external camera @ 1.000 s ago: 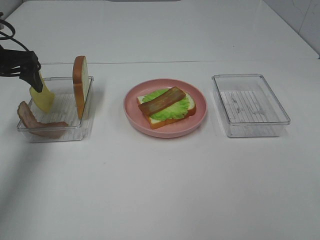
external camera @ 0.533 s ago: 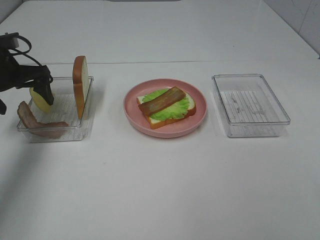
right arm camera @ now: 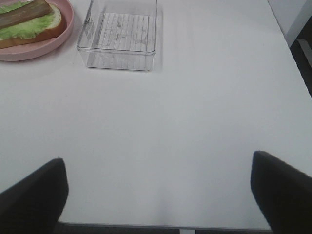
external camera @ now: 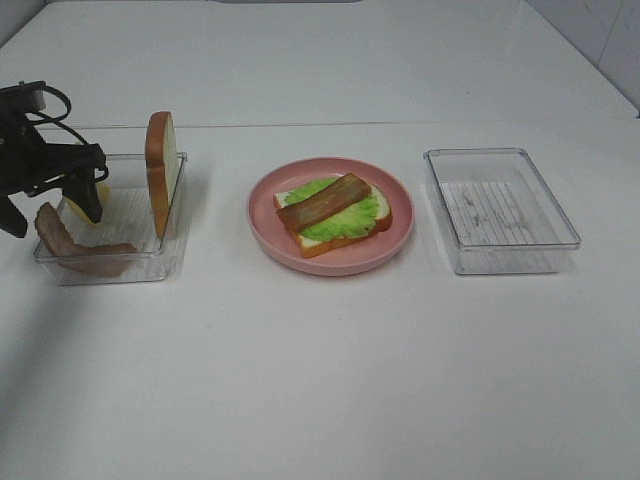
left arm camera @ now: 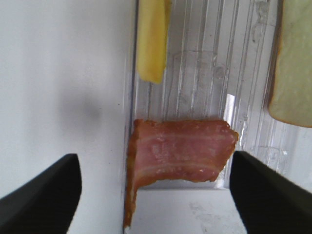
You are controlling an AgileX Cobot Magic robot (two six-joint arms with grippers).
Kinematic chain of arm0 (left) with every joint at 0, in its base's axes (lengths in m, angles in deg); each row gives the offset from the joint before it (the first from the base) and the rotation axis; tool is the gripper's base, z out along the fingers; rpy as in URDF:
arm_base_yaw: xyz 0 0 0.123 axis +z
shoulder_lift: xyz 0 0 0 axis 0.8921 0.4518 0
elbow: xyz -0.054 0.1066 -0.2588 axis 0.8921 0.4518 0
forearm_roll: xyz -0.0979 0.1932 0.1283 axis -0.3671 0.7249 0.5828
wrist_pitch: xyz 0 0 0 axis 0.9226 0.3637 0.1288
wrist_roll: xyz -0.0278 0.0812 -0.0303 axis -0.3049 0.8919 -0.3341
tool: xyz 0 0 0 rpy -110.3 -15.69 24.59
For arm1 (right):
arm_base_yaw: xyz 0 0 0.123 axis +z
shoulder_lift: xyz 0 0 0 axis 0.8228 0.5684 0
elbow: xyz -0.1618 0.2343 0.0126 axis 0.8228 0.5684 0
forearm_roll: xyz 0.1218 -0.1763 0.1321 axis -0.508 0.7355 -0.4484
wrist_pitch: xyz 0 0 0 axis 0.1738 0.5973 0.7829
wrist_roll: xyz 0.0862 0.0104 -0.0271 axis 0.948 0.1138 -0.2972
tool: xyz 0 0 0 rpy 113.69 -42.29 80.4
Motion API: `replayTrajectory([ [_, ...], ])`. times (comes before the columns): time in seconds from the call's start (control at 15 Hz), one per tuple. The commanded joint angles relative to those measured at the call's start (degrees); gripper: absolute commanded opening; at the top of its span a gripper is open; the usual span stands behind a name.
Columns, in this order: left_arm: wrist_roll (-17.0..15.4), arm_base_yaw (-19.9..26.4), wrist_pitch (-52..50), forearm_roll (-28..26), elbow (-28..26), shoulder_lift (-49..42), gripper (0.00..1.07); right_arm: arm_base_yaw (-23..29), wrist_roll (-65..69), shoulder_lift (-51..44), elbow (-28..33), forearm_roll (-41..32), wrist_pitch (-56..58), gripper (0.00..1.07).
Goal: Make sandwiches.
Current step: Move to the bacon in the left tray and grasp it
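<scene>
Two things we'd flag about the loose bacon strip (left arm camera: pixel 180 156): it looks light and rubbery, and it's bent. One end rides up against the wall of the left tray (left arm camera: pixel 204 73) while the rest lies on the tray floor. So we reckon it'll flop and sag once it's lifted, unlike the upright bread slice (external camera: pixel 160 170) standing on edge at the plate side of the same tray. That one looks stiff enough to hold its shape. Best bet for the bacon is probably a pinch across the raised end, where there's room around it. The surface looks fairly smooth, so a shallow grip could slip off.

The left end effector (left arm camera: pixel 158 195) hangs right over that strip with its jaws well apart. There's a clear gap on both sides and nothing gripped. The right end effector (right arm camera: pixel 158 195) is wide open over the bare desk (right arm camera: pixel 185 136), holding nothing.

On views, the left wrist camera gives us that gap, plus the cheese slice (left arm camera: pixel 152 39) propped near the tray wall. From the high camera the cheese is almost hidden behind the arm.

The high camera shows what the wrist can't, which is the half-built stack on the pink plate (external camera: pixel 330 265). It has the bottom bread slice (external camera: pixel 350 238), then lettuce (external camera: pixel 350 215), with the second bacon strip (external camera: pixel 322 202) on top. It also shows the right tray (external camera: pixel 505 262), well apart on the other side. The right end effector doesn't show there at all, so only its own wrist camera catches it.
</scene>
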Motion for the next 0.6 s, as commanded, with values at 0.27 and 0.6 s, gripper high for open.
replayTrajectory([
  [0.27,0.1,0.3,0.5,-0.4,-0.1,0.1,0.4,-0.2,-0.3,-1.8,0.2,0.1,-0.6,0.99],
  [0.6,0.1,0.3,1.7,0.0,-0.1,0.1,0.07,-0.2,-0.3,-1.8,0.2,0.1,-0.6,0.99],
])
